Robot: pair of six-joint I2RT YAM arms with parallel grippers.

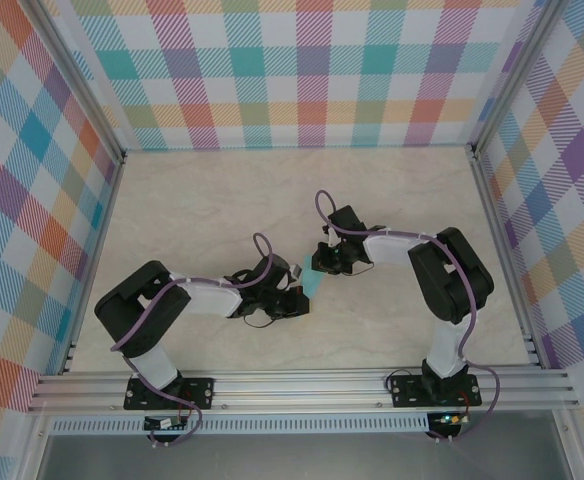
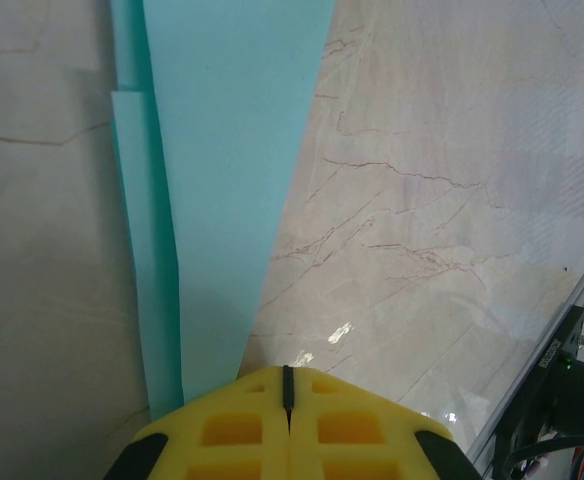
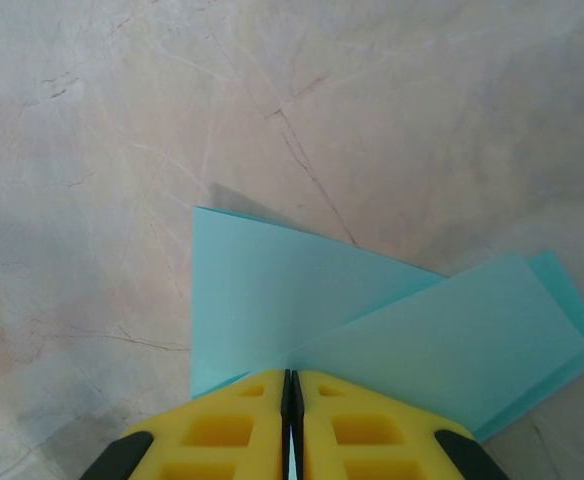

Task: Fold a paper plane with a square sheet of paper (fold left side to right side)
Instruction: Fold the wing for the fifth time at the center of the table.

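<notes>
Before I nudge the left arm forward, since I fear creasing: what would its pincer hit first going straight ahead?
The paper: it stretches straight ahead from the shut left pincer, on or just above the table. Whether the pincer would slide over it or push it is unclear.

Table [image 1: 222, 200]: pale beige, marble-look, thin brown veins. Small glare patches [image 2: 340, 332] on it in the left wrist view.
Back wall [image 1: 292, 70], left wall [image 1: 22, 200] and right wall [image 1: 572, 180]: multicoloured plaid.
Aluminium posts [image 1: 72, 80] at the back corners.
Slotted aluminium rail [image 1: 302, 385] along the near edge.
Light even, shadows soft.
</notes>
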